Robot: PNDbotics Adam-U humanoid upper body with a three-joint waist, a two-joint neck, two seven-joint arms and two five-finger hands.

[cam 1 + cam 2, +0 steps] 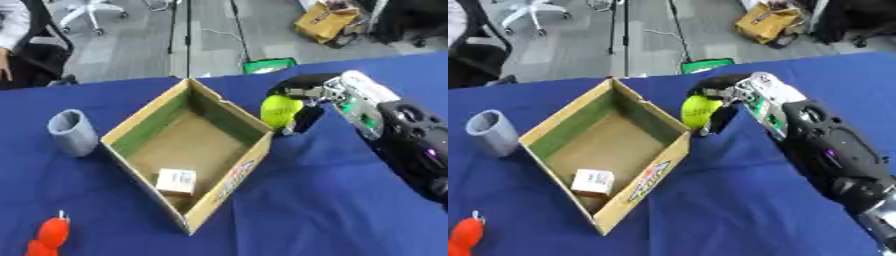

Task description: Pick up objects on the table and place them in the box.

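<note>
Blue tabletop w/ open cardboard box at centre. Right hand just beside box's right corner, fingers open round yellow-green ball, resting just outside the rim. Grey cup left of box. Orange toy near-left of box. 1 small white carton inside box.

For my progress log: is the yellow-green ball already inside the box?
Not yet. The right hand is open round the ball just outside the box, beside its right wall.

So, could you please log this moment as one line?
right hand: open round yellow-green ball | ball: beside box rim | box: holds small carton | left hand: unseen
</note>
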